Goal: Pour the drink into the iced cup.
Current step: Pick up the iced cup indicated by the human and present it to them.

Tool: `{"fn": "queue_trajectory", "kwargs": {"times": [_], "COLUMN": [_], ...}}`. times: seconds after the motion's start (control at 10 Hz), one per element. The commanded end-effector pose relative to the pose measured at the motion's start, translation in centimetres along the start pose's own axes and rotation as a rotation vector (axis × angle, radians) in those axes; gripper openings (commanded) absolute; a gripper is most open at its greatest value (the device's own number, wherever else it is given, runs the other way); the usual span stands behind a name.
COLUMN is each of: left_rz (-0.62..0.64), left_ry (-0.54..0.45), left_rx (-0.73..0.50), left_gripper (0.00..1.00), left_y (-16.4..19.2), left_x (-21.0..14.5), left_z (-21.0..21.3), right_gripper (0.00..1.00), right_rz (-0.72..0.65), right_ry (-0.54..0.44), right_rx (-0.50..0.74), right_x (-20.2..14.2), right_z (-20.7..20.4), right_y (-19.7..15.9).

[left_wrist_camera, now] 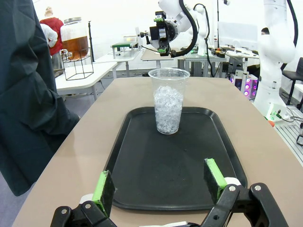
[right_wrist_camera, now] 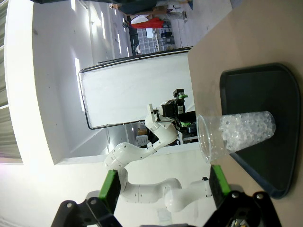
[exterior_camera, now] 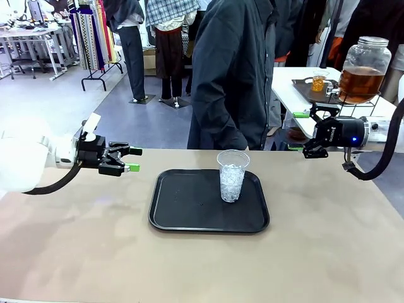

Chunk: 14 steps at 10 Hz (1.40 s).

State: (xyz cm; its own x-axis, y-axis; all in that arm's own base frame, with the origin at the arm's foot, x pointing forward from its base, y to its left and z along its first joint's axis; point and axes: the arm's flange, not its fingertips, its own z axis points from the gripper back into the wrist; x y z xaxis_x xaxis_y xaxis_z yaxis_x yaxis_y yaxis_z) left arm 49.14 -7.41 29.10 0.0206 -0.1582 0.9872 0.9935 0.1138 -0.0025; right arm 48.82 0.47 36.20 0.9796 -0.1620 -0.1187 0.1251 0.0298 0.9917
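Cup (exterior_camera: 231, 180), one, iced, on one tray (exterior_camera: 183, 208); one drink jar (exterior_camera: 363, 66); both jaws apart.

Black tray (exterior_camera: 189, 211) on tan table (exterior_camera: 76, 252), dark-coated person (exterior_camera: 230, 76) at far side

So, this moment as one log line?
left gripper: open, empty | right gripper: open, empty | iced cup: upright on tray | drink: in jar, back table

Tan desk (exterior_camera: 76, 252) takes up the lower half of the front view. One black tray (exterior_camera: 183, 208) lies flat on it, approx. ctr frame, a bit right of middle. Upper right: a white desk (exterior_camera: 284, 82) w/ prob. a dark tray (exterior_camera: 303, 89) on it, too far off to be sure.
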Motion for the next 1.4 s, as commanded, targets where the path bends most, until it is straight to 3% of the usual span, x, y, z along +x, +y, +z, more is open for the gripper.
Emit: {"fn": "queue_trajectory", "kwargs": {"times": [0.0,1.3], "left_rz": [0.009,0.009], "left_ry": [0.005,0.005], "left_rx": [0.003,0.003], "left_gripper": [1.0,1.0], "left_y": [0.11,0.11], "left_x": [0.23,0.23], "left_z": [-0.05,-0.05], "right_gripper": [1.0,1.0], "right_rz": [0.004,0.004], "right_ry": [-0.003,-0.003], "right_rx": [-0.001,-0.001], "right_x": [0.02,0.02], "right_z": [0.01,0.01], "right_y": [0.21,0.21]}}
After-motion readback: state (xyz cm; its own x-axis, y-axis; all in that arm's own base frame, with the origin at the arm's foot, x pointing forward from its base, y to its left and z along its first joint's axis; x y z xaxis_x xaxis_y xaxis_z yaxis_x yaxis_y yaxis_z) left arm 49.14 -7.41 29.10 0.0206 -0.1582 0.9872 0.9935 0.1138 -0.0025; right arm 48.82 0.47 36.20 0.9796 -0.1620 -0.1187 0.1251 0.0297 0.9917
